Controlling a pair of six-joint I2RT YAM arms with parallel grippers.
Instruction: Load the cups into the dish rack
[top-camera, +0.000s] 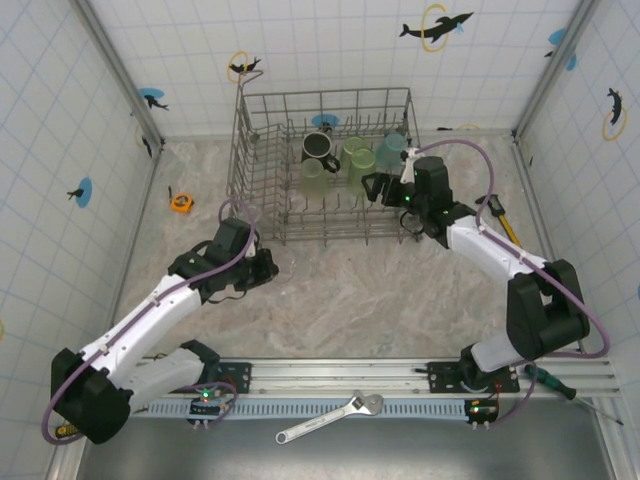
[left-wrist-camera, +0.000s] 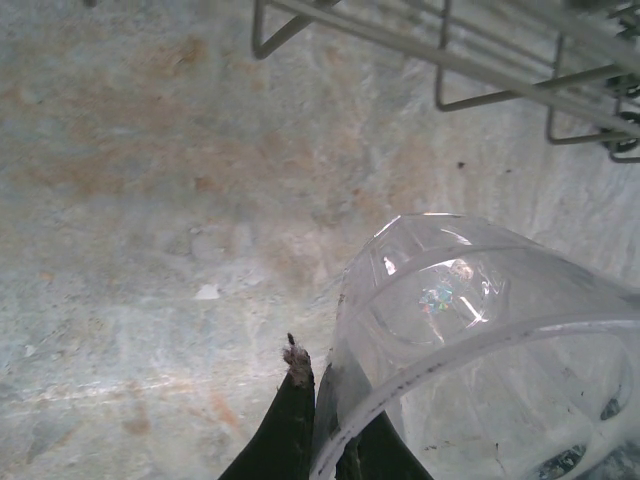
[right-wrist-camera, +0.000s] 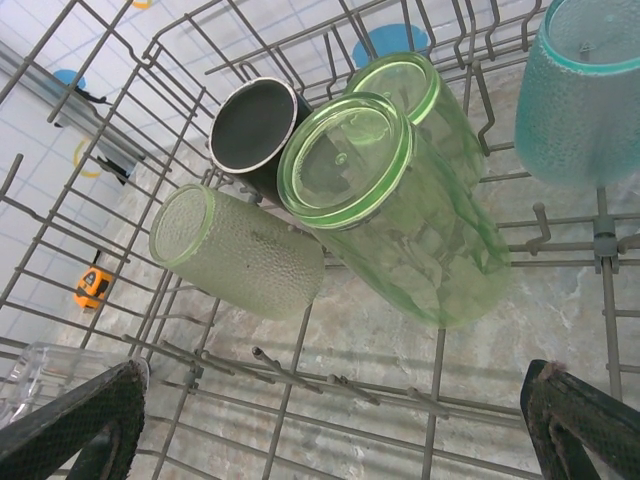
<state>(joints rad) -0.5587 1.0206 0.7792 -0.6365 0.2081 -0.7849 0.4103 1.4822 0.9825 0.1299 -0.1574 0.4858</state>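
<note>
Orange on the marbled table (top-camera: 350, 300) at nine o'clock of the dish rack (top-camera: 300, 232): small tape measure (top-camera: 181, 201), well apart from both arms. Down on the near rail at six o'clock, a silver wrench (top-camera: 330, 418); at four o'clock, a green-handled screwdriver (top-camera: 545, 376); beside the right arm at three o'clock, a yellow-handled tool (top-camera: 503, 222).

Over to the left gripper (left-wrist-camera: 332, 425), at seven o'clock of the rack: clenched on the rim of a clear cup (left-wrist-camera: 470, 320), outside the basket, near its front wire wall, only bare stone between. Right gripper (right-wrist-camera: 335, 425) at the rack's four o'clock side: spread wide, grasping nothing, tines just beyond the fingers.

Inside the rack: black mug (right-wrist-camera: 255, 125) at twelve o'clock, right beside two smooth green tumblers (right-wrist-camera: 390, 200) in the middle; pebbled pale-green tumbler (right-wrist-camera: 235, 255) at eight o'clock of those; teal tumbler (right-wrist-camera: 585, 90) off at two o'clock, apart from the rest.
</note>
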